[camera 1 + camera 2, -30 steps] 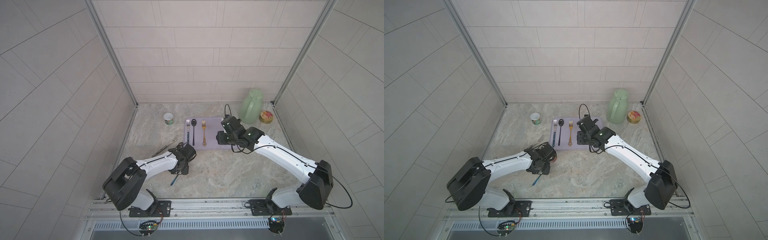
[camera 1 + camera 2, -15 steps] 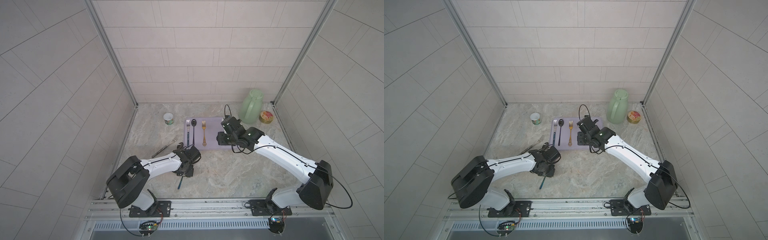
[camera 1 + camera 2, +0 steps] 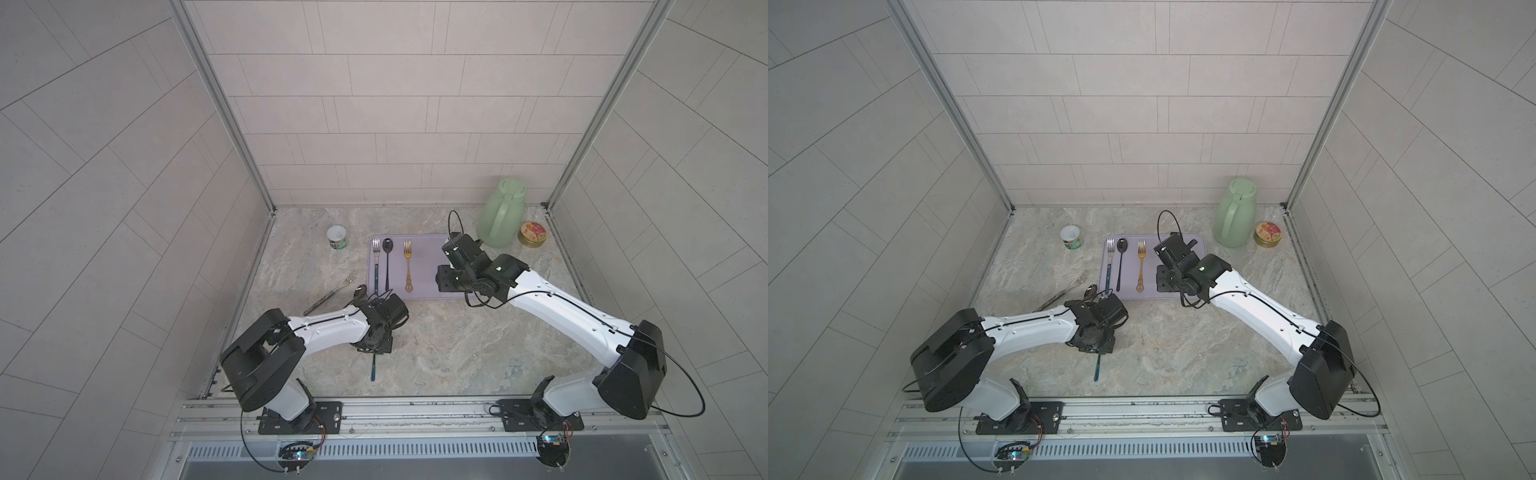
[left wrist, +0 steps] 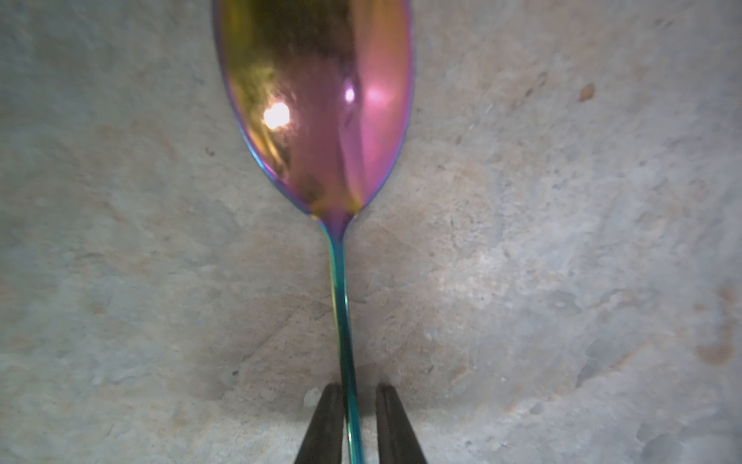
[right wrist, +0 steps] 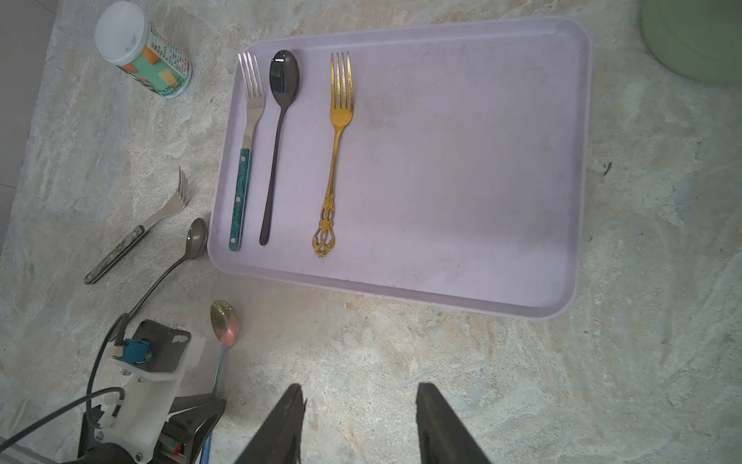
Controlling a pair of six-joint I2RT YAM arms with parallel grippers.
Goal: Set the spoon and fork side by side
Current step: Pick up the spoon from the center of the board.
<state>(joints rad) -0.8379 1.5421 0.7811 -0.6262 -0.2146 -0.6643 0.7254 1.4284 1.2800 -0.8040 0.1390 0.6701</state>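
The rainbow-tinted metal spoon [image 4: 317,108] lies flat on the marbled desk [image 4: 562,241], just outside the lilac rectangular tray [image 5: 441,201], with its bowl toward the tray. The left gripper [image 4: 353,391] straddles the thin handle with its jaws narrowly apart: one finger [image 4: 327,422] touches the handle, and a slim gap shows at the other. The right gripper [image 5: 359,391] hovers over the desk near the tray, partly open and holding nothing. An ornate gold fork [image 5: 336,140] lies on the tray.

Grey tiled walls [image 3: 374,104] — marbled stone tabletop [image 3: 457,353]
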